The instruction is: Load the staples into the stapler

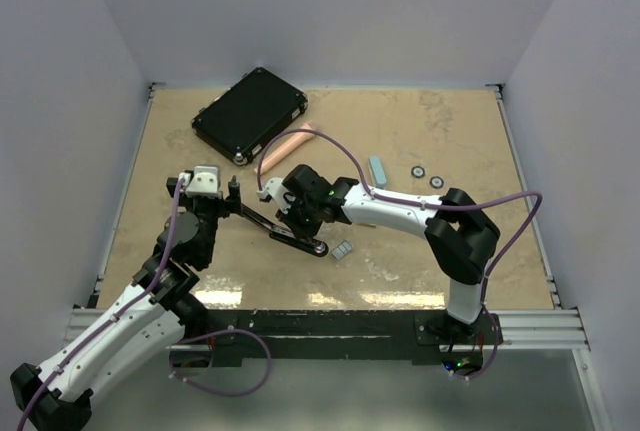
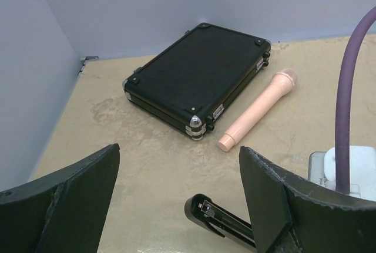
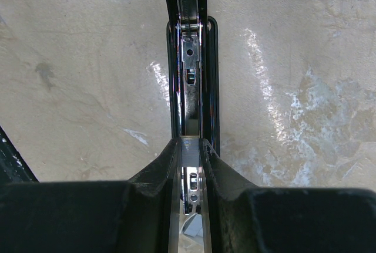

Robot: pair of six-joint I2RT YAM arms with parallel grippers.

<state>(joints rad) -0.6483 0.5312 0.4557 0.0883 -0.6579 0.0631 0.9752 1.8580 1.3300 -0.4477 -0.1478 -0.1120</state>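
Two staplers: black stapler (image 1: 308, 244) opened flat, blue stapler (image 1: 378, 169) beyond it, staples (image 1: 342, 249) beside its near end, two rings (image 1: 418, 172) (image 1: 437, 181). Left gripper (image 2: 179, 153) gapes; one case (image 2: 197, 74), one pink microphone (image 2: 258, 109). Right gripper (image 3: 189, 144) pinches one staple strip (image 3: 189, 154) above the black stapler's channel. Beige table (image 1: 430, 268), lilac walls (image 1: 330, 11).

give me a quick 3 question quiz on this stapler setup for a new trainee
1. True or false: the left tool stands shut.
2. Pick one: the right tool is lined up along A) the case, B) the black stapler, C) the rings.
3. Fill the gap: the staples lie on the ____, beside the black stapler.

Key: 1 false, it is wide open. 2 B. 3 table.
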